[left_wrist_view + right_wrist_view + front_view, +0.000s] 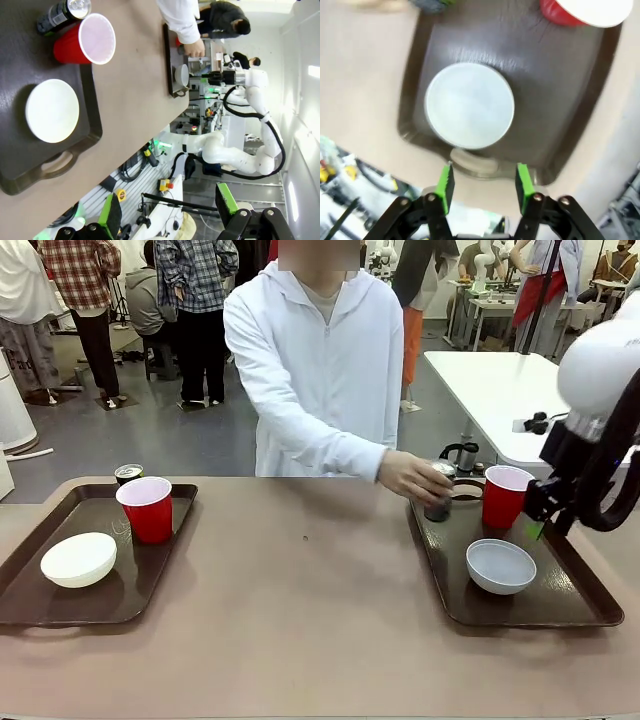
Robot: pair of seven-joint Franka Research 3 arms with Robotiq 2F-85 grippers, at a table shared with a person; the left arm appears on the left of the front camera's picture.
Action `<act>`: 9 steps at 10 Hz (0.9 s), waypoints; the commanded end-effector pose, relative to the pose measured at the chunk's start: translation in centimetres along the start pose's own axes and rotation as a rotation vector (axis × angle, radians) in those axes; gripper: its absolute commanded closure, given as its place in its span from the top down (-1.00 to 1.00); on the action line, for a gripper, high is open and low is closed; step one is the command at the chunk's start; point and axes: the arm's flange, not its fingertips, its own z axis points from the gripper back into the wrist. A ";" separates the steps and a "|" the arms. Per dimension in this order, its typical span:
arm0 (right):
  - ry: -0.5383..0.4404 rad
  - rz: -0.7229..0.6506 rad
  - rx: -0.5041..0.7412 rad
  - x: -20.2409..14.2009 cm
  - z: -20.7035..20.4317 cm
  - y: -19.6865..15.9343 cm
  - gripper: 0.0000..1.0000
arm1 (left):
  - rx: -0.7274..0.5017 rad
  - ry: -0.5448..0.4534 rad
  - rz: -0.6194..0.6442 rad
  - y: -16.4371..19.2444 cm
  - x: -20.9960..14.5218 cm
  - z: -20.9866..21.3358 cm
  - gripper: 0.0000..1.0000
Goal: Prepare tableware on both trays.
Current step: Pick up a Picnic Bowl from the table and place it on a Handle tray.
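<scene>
Showing no readable print, dark can (62,13).

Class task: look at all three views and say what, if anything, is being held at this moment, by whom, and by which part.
The person's hand grips the dark can around its top on the right tray. Both grippers are open, holding nothing.
</scene>
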 end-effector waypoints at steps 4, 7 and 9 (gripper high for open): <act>0.004 0.007 0.023 -4.9 7.6 3.1 1.00 | -0.014 -0.006 0.008 -0.4 0.1 0.2 1.00; -0.004 0.015 0.011 -5.4 8.2 2.9 1.00 | -0.014 -0.006 0.008 -0.4 0.1 0.2 1.00; -0.004 0.015 0.011 -5.4 8.2 2.9 1.00 | -0.014 -0.006 0.008 -0.4 0.1 0.2 1.00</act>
